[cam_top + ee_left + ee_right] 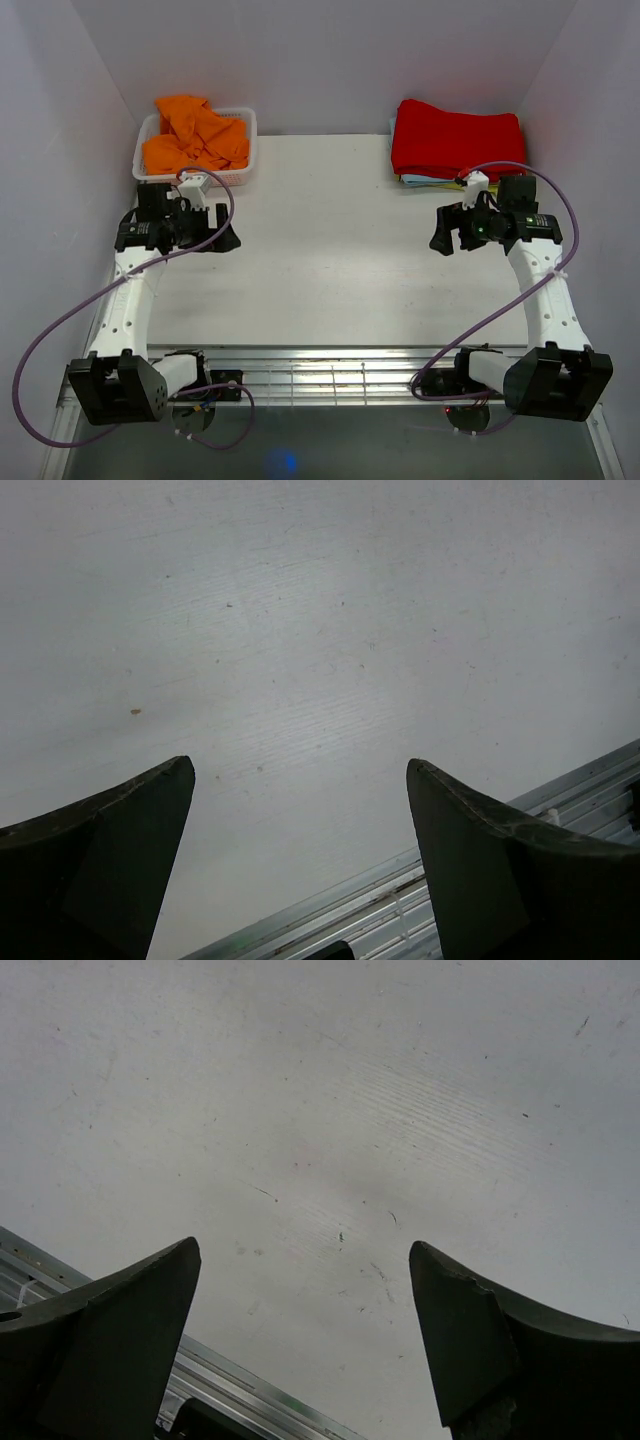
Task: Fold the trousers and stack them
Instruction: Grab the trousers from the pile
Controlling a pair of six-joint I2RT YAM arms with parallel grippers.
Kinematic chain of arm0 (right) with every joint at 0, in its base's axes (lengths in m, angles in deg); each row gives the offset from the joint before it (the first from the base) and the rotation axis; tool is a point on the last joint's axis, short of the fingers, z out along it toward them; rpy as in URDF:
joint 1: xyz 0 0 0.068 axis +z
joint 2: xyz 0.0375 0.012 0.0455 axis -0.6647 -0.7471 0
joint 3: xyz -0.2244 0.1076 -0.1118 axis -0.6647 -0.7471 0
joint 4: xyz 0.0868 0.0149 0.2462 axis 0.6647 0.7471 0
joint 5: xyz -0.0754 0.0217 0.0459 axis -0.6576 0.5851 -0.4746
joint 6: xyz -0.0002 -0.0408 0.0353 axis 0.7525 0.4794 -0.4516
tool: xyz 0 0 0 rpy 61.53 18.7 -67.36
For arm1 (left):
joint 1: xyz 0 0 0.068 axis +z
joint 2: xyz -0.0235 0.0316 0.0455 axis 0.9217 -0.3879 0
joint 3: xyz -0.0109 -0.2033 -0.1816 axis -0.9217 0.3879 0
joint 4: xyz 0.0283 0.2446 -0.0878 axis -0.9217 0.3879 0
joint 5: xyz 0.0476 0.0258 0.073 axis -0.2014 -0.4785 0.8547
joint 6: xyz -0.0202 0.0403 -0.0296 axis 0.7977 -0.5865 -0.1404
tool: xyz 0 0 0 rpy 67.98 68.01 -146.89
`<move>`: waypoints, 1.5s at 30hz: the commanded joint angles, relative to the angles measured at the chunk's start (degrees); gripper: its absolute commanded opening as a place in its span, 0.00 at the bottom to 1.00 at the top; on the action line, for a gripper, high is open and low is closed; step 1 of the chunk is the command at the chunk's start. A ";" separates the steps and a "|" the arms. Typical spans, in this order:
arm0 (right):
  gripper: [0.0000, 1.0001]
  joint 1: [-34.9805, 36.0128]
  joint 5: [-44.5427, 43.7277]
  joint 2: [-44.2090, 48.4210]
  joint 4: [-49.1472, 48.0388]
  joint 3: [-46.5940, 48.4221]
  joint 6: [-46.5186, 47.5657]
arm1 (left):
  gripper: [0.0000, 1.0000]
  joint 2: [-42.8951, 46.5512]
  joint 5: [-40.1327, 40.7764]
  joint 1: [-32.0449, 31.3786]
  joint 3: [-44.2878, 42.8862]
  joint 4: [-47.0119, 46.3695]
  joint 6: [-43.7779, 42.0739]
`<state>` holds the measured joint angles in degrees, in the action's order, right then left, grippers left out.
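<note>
The bright orange trousers lie crumpled in the white basket at the far left of the table. My left gripper is open and empty, just in front of the basket. In the left wrist view it shows only bare table between its dark fingers. My right gripper is open and empty at the right side, in front of the red folded cloth. The right wrist view shows it over bare table too. The trousers show in neither wrist view.
A red folded cloth lies on a stack of folded cloths at the far right. White walls close in the table on the left, back and right. A metal rail runs along the near edge.
</note>
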<state>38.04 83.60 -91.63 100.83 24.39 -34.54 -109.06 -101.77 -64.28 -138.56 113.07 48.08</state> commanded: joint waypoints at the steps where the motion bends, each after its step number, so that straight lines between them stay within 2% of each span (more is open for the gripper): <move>1: 0.90 0.10 2.69 1.09 -1.24 1.18 0.15 | 0.98 1.34 -0.40 0.09 -4.69 -0.72 -1.28; 7: 0.90 0.10 4.45 -1.98 -1.51 3.29 -0.55 | 0.98 -12.36 2.93 0.09 -24.19 2.26 -0.93; 12: 0.90 0.10 2.34 -3.57 -1.85 5.66 -0.46 | 0.98 -25.08 13.91 0.53 -42.45 1.56 1.35; 14: 0.90 0.10 2.60 -4.10 -1.77 5.92 -0.81 | 0.98 -29.32 16.90 1.67 -47.05 0.77 2.32; 15: 0.90 0.10 3.04 -4.62 -1.68 5.93 -0.90 | 0.98 -31.60 18.48 2.54 -49.51 0.59 5.54; 19: 0.90 0.10 1.81 -5.77 -2.03 5.57 -0.64 | 0.98 -45.73 14.29 7.55 -63.11 0.33 9.53; 23: 0.90 0.10 0.84 -6.91 -2.03 6.10 -0.55 | 0.98 -55.76 14.19 10.55 -71.48 -1.07 10.32; 29: 0.90 0.10 0.67 -7.52 -2.20 5.58 -0.55 | 0.98 -62.29 17.18 11.17 -69.05 -10.30 7.17; 36: 0.90 0.10 0.32 -8.84 -2.29 5.92 -0.73 | 0.98 -73.36 18.06 10.99 -71.24 -12.94 4.17; 45: 0.90 0.10 -1.17 -11.04 -0.89 9.09 -0.81 | 0.98 -81.19 18.49 9.50 -72.56 -17.69 4.00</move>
<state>38.04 83.23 -102.60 99.75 30.01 -35.00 -187.57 -84.11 -54.10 -210.08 96.68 52.95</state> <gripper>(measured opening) 0.904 0.979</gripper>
